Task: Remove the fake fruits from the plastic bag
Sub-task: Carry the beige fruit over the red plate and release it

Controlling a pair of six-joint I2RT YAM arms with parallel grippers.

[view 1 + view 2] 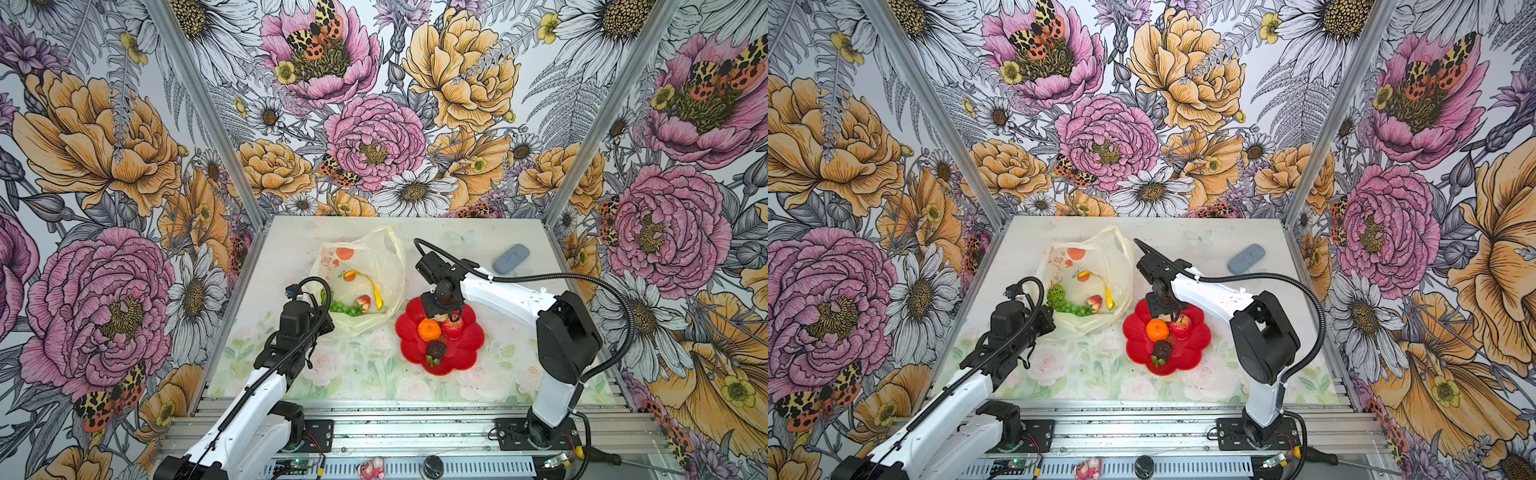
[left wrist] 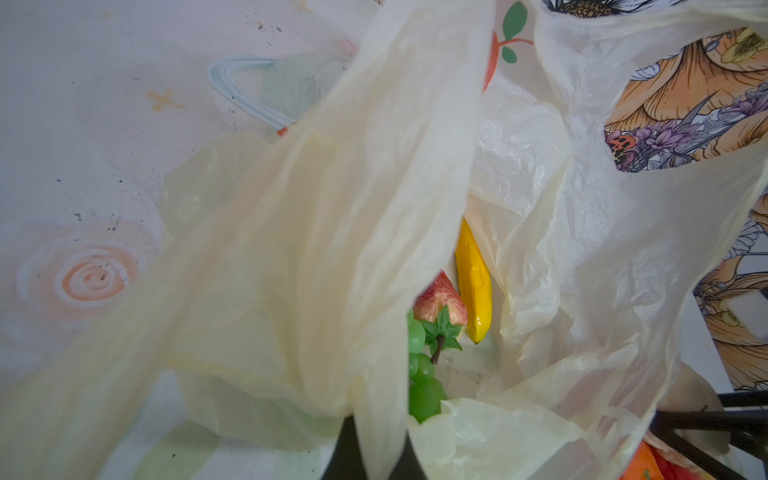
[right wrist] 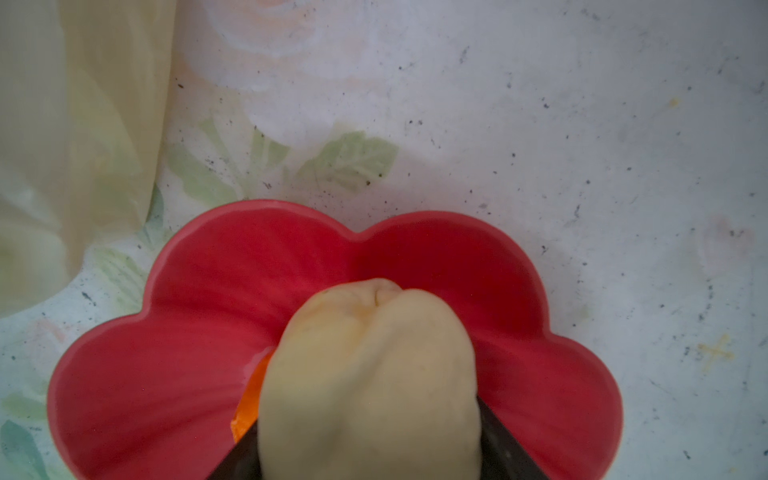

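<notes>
The left tool is clenched on a strip of the plastic bag at the bag's 7 o'clock edge, and the mouth is seen gaping. Inside it a yellow banana, a strawberry, a green grape bunch and a bumpy green fruit are seen (the banana lies at 3 o'clock of the strawberry, the grapes at 9). The bag is spread on the bench at 11 o'clock of a red flower-shaped plate, just beside it.

The right tool is held over the plate's 12 o'clock lobe with a pale pear between its jaws. Both jaws are seen against the pear, but whether it is gripped or let go cannot be told. On the plate an orange and a red fruit are set side by side, with a dark mangosteen at their 6 o'clock. A grey-blue oblong thing is seen at 1 o'clock of the plate, well apart.
</notes>
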